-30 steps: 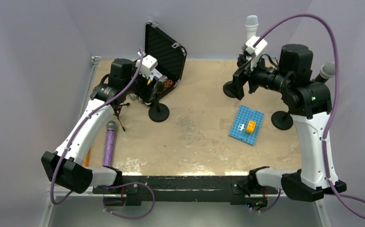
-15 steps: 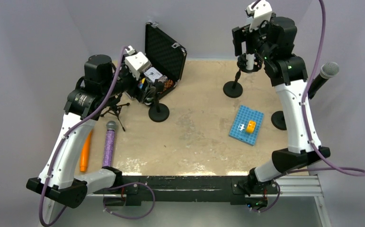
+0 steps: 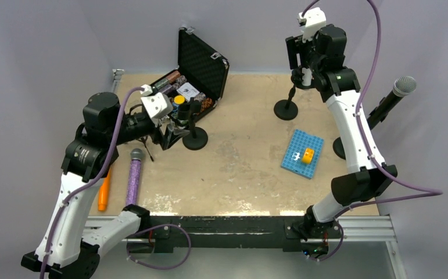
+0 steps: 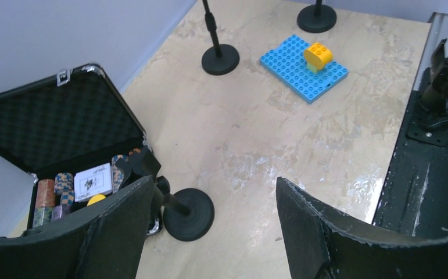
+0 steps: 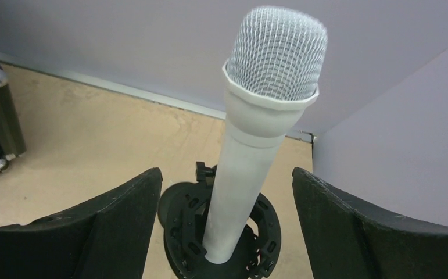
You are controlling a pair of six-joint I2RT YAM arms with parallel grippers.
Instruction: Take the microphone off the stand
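Our right gripper [image 5: 224,174], newly moved to the top view's upper right, straddles the white microphone [image 5: 256,128], open and not gripping; the microphone sits upright in its stand [image 3: 286,109], so closing comes next. Our left gripper [image 4: 212,183] is open, empty.

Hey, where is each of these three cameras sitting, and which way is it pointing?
Top: above and behind the arms, looking down on the table; both arms show.
Left wrist: on the left arm, looking across the table at the case and blue plate; the open left claw frames the bottom.
Right wrist: on the right arm, facing the back wall, close on the white mic in its stand; the open right claw sits either side.
Shared: top and left wrist both show case and blue plate.
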